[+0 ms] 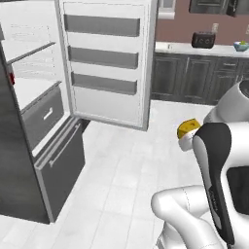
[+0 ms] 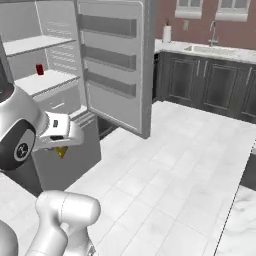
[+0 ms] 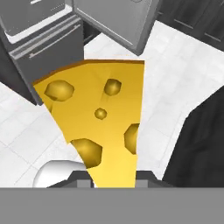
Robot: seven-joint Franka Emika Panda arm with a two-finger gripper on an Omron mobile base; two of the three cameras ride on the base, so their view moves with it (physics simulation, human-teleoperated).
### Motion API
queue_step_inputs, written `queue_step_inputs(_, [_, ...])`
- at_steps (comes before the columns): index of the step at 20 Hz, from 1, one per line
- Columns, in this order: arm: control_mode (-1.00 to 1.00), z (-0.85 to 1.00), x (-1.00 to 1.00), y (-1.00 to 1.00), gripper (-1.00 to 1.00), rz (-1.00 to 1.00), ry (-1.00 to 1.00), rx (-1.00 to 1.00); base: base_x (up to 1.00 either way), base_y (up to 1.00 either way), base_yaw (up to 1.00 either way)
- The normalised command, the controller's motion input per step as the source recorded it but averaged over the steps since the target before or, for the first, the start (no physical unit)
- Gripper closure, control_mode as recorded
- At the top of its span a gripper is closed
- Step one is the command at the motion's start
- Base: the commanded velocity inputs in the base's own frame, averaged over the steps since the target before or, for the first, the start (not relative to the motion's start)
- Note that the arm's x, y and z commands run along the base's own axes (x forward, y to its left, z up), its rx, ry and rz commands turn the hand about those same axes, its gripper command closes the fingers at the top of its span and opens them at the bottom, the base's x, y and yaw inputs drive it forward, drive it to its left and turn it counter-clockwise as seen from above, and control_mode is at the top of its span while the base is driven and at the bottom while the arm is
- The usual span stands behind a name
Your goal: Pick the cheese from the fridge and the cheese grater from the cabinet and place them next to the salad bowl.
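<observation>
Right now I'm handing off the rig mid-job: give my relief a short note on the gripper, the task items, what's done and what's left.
Gripper: shut on the cheese, carried clear of the fridge above the floor.
Fridge: door open, red can on a shelf.
Salad bowl: on the far counter, beside the toaster.
Done: cheese picked.
Left: set the cheese next to the bowl, then fetch the cheese grater from the cabinet and place it there too.
</observation>
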Motion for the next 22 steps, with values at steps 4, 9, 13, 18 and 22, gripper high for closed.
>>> queue_step_inputs(4, [1.0,0.0,0.0,0.0,1.0,0.0,0.0,0.0,0.46,0.02,-0.76])
queue_step_inputs(9, [1.0,0.0,0.0,0.0,1.0,0.0,0.0,0.0,0.9,0.1,-0.59])
queue_step_inputs(13, [1.0,0.0,0.0,0.0,1.0,0.0,0.0,0.0,1.0,0.16,-0.22])
queue_step_inputs(18, [1.0,0.0,0.0,0.0,1.0,0.0,0.0,0.0,1.0,0.0,-0.11])
queue_step_inputs(22, [1.0,0.0,0.0,0.0,1.0,0.0,0.0,0.0,1.0,0.03,-0.13])
